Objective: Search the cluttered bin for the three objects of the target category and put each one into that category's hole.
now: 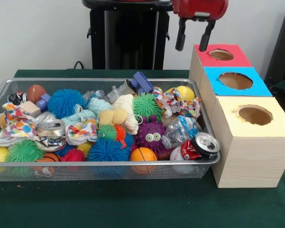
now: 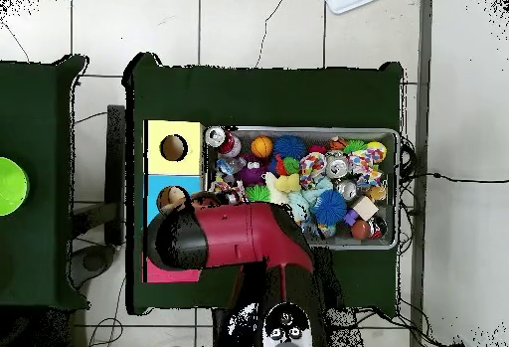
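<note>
Silver mesh bin (image 1: 0,95); red-topped hole (image 1: 221,54); purple toy (image 1: 150,135)

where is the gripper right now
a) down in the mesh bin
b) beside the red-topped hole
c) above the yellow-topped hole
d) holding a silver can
b: in the front view the gripper hangs open and empty just to the left of the red-topped hole, clear of the mesh bin.

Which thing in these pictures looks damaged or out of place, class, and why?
The silver drink can with a red label lies tipped on its side at the silver wire mesh basket's front corner, beside the yellow-topped wooden box. A crumpled see-through plastic bottle lies just behind it.
</note>
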Tool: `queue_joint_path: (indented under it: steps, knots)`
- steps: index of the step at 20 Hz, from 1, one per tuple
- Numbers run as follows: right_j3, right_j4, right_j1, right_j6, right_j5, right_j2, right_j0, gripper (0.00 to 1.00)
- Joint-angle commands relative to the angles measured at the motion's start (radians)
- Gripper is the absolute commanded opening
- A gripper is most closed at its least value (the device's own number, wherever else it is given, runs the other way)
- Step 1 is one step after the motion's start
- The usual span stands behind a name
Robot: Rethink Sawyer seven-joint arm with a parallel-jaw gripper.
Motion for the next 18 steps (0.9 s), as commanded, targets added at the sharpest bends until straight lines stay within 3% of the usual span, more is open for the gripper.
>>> queue_joint_path:
  steps: [1,12,18]
  knots:
    - [-0.097,-0.083,0.084,-0.082,0.06,0.091,-0.06,1.0]
    - [-0.197,-0.16,0.127,-0.15,0.118,0.122,-0.121,1.0]
    - [-0.194,-0.18,0.131,-0.184,0.091,0.161,-0.181,1.0]
